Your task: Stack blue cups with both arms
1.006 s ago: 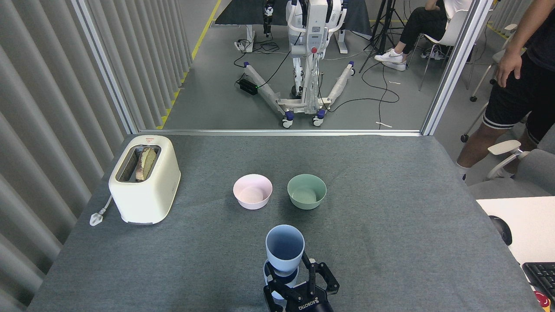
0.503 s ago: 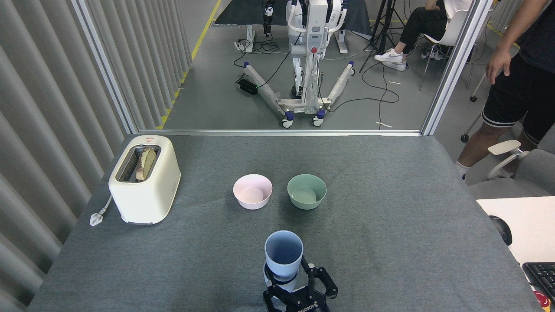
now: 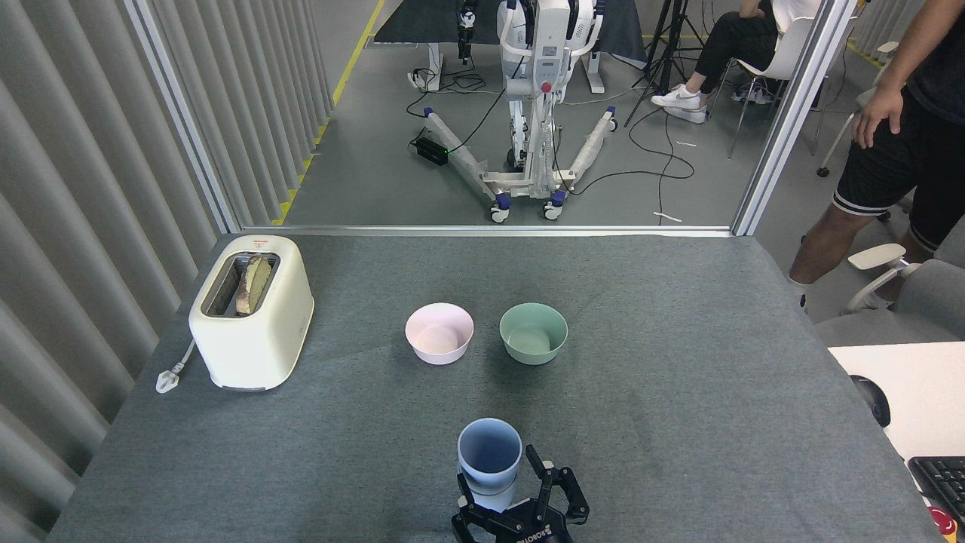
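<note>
Landmark: pink bowl (image 3: 439,333), mid-table; every place below is read off it.

Blue cups: upper blue cup (image 3: 489,454) sits nearer to me than the pink bowl and a little to its right, close to the table's near edge. It is nested into the lower blue cup (image 3: 494,501), of which I see only a pale band under the upper rim. Both upright, mouths up.

Gripper in view: one black gripper (image 3: 520,504) with white lettering, at the bottom edge, nearer to me than the pink bowl. Fingers (image 3: 544,473) spread to either side of the cup pair; they are open and have let go, though I cannot tell which of my arms this is.

Other gripper: not in view.

Done, my read: the stack looks made, one cup well down inside the other.

Left, my read: confirm the upper cup is fully seated, back the arm clear without tipping the pair.

Risk: stack is close to the near table edge; a finger catching the rim on the way out could topple it.

Mint-green bowl (image 3: 533,332): just right of the pink bowl, apart from it, empty.

Toaster (image 3: 252,310): well left of the pink bowl, a slice in its slot.

Table (image 3: 678,392): grey cloth.

Person (image 3: 897,151): standing off the table's far right corner.
</note>
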`<action>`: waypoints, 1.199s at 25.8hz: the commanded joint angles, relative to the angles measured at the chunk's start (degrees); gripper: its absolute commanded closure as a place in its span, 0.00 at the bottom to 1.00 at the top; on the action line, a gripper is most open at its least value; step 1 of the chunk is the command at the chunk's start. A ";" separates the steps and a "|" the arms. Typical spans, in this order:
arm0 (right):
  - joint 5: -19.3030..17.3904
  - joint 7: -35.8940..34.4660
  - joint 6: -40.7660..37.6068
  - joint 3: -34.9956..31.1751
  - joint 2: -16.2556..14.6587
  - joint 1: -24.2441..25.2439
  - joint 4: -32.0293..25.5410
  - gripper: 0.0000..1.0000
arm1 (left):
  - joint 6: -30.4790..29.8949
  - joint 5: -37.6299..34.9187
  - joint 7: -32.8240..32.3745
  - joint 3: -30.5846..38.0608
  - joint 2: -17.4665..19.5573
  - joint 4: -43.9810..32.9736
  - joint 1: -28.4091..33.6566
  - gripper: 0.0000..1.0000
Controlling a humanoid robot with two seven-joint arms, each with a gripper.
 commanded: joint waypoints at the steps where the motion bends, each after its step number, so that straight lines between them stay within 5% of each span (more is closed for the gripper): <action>1: -0.07 -0.72 -0.22 0.02 0.09 -0.26 -1.61 0.00 | 0.01 0.00 0.01 0.00 0.02 0.00 0.11 0.00; 5: -1.56 -2.12 -2.59 -0.34 0.18 -0.26 -5.22 0.00 | 0.01 0.00 0.01 0.00 0.02 -0.09 0.11 0.00; 9: -7.89 -2.65 -1.80 -0.86 0.44 -0.44 -7.50 0.00 | 0.01 0.00 0.01 0.00 0.02 -0.09 0.19 0.00; 16: -13.51 -5.38 0.22 -17.47 -0.62 1.93 -5.66 0.00 | 0.01 0.09 0.01 0.00 0.02 -0.44 0.20 0.00; 21: -14.04 -6.69 -3.12 -22.40 -6.50 8.88 -1.97 0.00 | -0.08 0.09 -0.07 0.00 -0.07 -0.61 0.02 0.00; 25: -14.13 -12.85 -3.29 -22.31 -6.15 13.62 -1.26 0.00 | -0.17 0.09 -0.08 0.00 -0.07 -0.61 -0.42 0.00; 31: -14.57 -12.85 -3.21 -21.60 -6.33 14.15 2.16 0.00 | -0.08 0.00 -0.08 0.09 -0.07 -0.79 -0.77 0.00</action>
